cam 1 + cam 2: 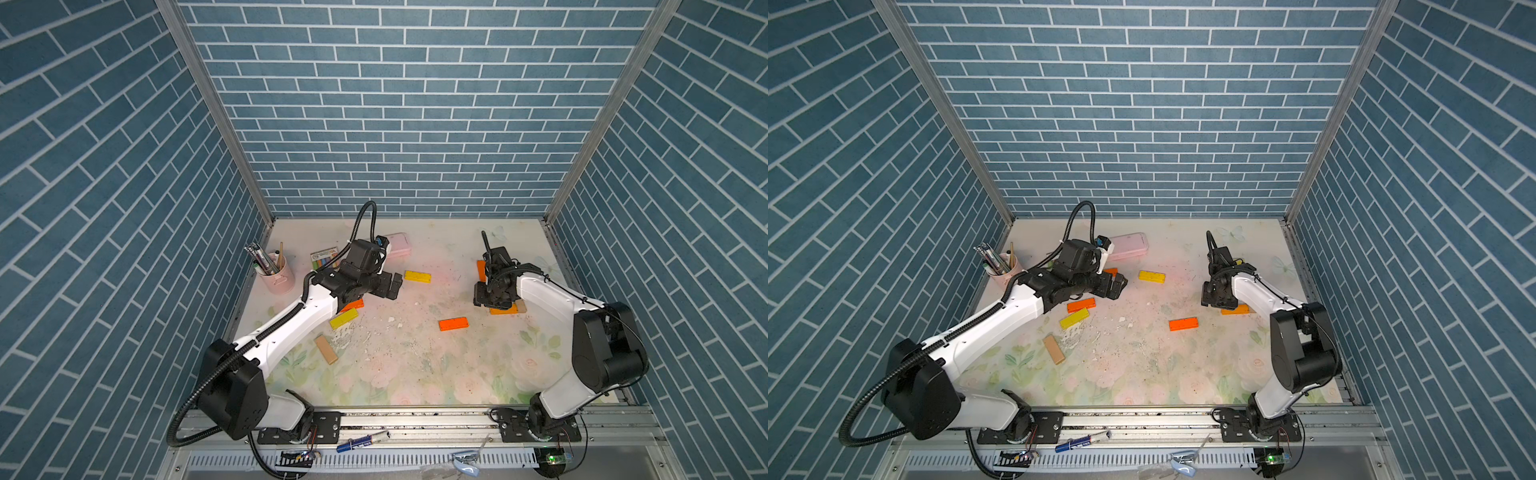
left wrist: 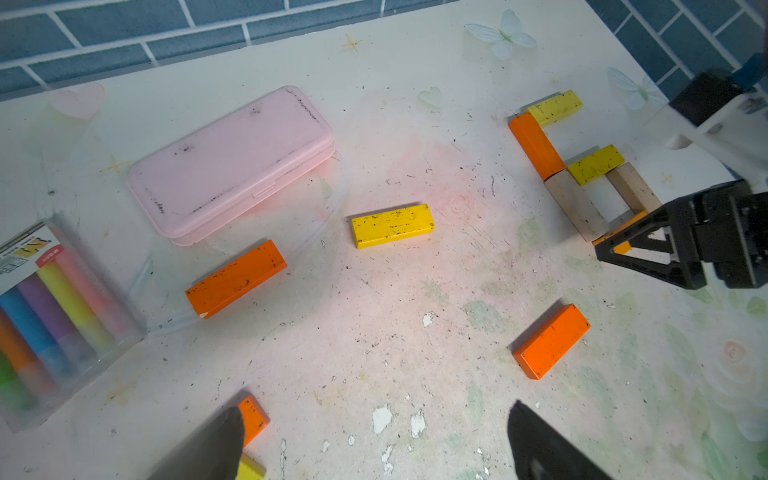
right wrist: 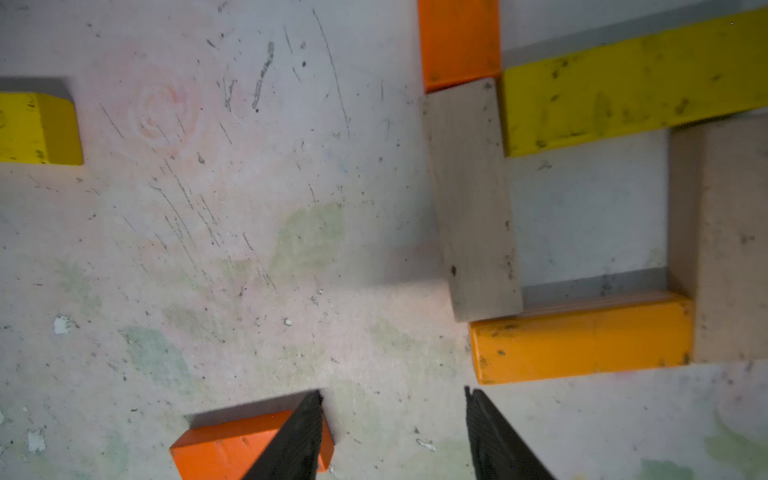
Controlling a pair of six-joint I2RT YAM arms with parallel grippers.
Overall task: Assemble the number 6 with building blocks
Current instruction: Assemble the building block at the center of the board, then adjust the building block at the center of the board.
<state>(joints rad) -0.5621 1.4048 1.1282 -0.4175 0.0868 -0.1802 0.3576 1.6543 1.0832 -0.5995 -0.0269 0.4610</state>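
The six of building blocks [image 2: 536, 145] looks complete at the right of the table [image 1: 415, 374], with the empty, parted right hand [image 3: 394, 390] just beside its bottom bar [image 3: 582, 340] and the left hand [image 2: 376, 407] wide open at left, so the next move is to lift clear without nudging.

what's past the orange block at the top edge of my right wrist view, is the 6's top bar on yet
Observer: Yes. The left wrist view shows a yellow block set against the far end of that orange block, making the top bar.
Operator: ok where's the left hand
Observer: The left hand hangs open and empty near the pink case.
Operator: any plain block spare
Observer: One tan block lies alone beside the left arm, touching no other block.
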